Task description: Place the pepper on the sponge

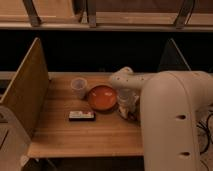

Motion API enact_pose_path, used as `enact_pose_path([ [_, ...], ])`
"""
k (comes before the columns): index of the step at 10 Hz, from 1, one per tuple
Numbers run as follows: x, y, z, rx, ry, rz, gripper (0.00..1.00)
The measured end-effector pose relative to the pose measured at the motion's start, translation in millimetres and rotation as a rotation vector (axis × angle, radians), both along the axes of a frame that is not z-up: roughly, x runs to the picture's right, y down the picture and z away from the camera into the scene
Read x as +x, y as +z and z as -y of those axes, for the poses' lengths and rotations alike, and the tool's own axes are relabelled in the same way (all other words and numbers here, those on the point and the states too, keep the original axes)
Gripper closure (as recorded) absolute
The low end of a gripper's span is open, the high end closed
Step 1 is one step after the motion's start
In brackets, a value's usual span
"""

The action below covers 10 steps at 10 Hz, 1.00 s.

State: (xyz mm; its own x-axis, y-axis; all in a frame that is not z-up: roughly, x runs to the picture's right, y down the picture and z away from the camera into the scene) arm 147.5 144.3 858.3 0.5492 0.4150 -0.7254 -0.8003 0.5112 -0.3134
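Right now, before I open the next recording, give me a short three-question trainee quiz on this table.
1. True or false: the gripper hangs low over the table, just right of the orange plate.
2. Which lies nearest the table's front edge? A) cup B) dark packet C) orange plate
3. Fill in: as pictured, the cup stands to the plate's ____.
Key: 1 true; 2 B; 3 left.

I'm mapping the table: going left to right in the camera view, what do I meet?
Wooden side panel, cup, orange plate, gripper low beside the plate's right edge.
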Motion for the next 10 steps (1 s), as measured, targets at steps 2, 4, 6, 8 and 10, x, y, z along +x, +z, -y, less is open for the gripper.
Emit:
enact_pose_path([
  [2, 13, -0.2, 12, 0.022, -0.010, -0.050, 0.84],
  [4, 25, -0.6, 23, 0.047, -0.018, -0.083, 0.84],
  [6, 28, 4.2, 27, 0.066, -0.010, -0.080, 0.84],
  [8, 27, 4.3, 27, 0.066, -0.013, -0.078, 0.73],
  [10, 27, 4.4, 27, 0.066, -0.013, -0.077, 0.53],
])
